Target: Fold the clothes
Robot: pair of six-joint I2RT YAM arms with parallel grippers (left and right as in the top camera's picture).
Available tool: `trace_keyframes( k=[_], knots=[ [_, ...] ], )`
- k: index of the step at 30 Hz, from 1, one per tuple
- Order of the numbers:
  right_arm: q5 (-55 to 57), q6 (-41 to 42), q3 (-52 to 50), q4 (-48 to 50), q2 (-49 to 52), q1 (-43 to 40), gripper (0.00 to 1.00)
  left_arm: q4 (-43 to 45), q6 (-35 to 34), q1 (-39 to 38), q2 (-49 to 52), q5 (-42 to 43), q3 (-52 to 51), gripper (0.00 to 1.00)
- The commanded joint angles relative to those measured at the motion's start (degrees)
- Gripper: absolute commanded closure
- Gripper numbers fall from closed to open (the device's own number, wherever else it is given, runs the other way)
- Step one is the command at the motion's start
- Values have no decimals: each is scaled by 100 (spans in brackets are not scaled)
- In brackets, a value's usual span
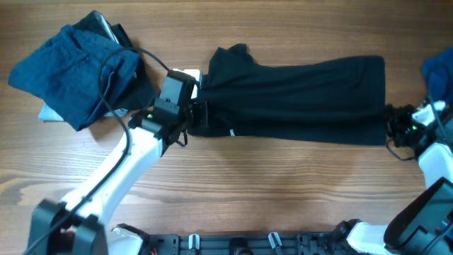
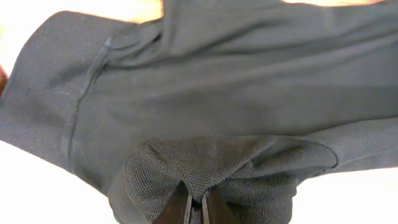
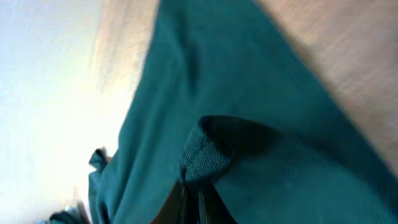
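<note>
You have four garments in view from overhead. One black garment (image 1: 304, 99) lies stretched sideways across the middle of the tabletop (image 1: 269, 184), with a small white tag (image 1: 231, 132) at its near edge. One blue garment (image 1: 71, 67) sits crumpled at the far left. One dark garment (image 1: 106, 25) peeks out from behind it, touching it. A second blue piece (image 1: 440, 69) shows at the right edge, cut off by the frame.

You have two arms, one at each end of the black garment. The left hand (image 1: 192, 113) is at its left end. In the left wrist view, its fingers (image 2: 177, 210) are pressed together on a bunched fold of the black knit. The right hand (image 1: 391, 122) is at the right end. In the right wrist view, its fingers (image 3: 177, 211) pinch a small peak of cloth, which looks teal there.

The tabletop is brown wood grain. A black rail (image 1: 233, 244) runs along its near edge, between the two arm bases. Nothing of the room beyond shows.
</note>
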Motion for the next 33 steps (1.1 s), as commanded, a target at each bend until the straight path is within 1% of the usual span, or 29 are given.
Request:
trace_keyframes(
  k=[1, 3, 4, 5, 6, 8, 9, 11, 12, 13, 15, 18, 20, 23, 24, 27, 31, 33],
  knots=[
    [-9, 229, 74, 518, 212, 297, 95, 249, 157, 232, 341, -205, 101, 96],
    [216, 455, 74, 645, 264, 407, 93, 350, 157, 310, 431, -205, 101, 96],
    [330, 584, 74, 717, 315, 476, 87, 400, 157, 356, 457, -208, 101, 95],
    [326, 605, 74, 796, 356, 529, 71, 439, 160, 391, 461, -208, 101, 89],
    [326, 599, 74, 844, 385, 566, 48, 476, 160, 413, 461, -208, 101, 65],
    [326, 590, 74, 866, 396, 584, 34, 538, 160, 452, 457, -212, 101, 37],
    [326, 590, 76, 868, 393, 575, 32, 533, 160, 481, 450, -212, 103, 1],
    [229, 632, 76, 863, 356, 501, 33, 396, 160, 551, 413, -205, 160, 1],
    [33, 638, 76, 817, 260, 413, 37, 98, 162, 629, 354, -197, 317, 0],
    [-142, 632, 76, 789, 168, 372, 39, -42, 177, 654, 328, -168, 411, 1],
    [-358, 575, 131, 660, -66, 341, 41, -439, 450, 673, 267, 15, 732, 1],
    [-367, 111, 555, -9, -466, 448, 36, -1161, 767, 673, 264, 286, 1567, 4],
    [-249, -343, 1058, -726, -577, 619, 31, -1502, 890, 673, 304, 341, 2120, 7],
    [35, -710, 1644, -1303, -533, 898, 23, -1657, 935, 673, 538, 352, 2758, 8],
    [125, -739, 1808, -1331, -485, 981, 21, -1681, 1016, 673, 708, 426, 3001, 8],
    [160, -732, 2151, -1287, -243, 1047, 20, -1705, 1054, 673, 1368, 614, 3589, 8],
    [0, -828, 2280, -1320, 59, 1047, 18, -1674, 1327, 673, 2640, 772, 4413, 9],
    [2, -994, 2277, -1440, 173, 1051, 18, -1657, 1488, 673, 3462, 929, 4972, 11]
  ],
)
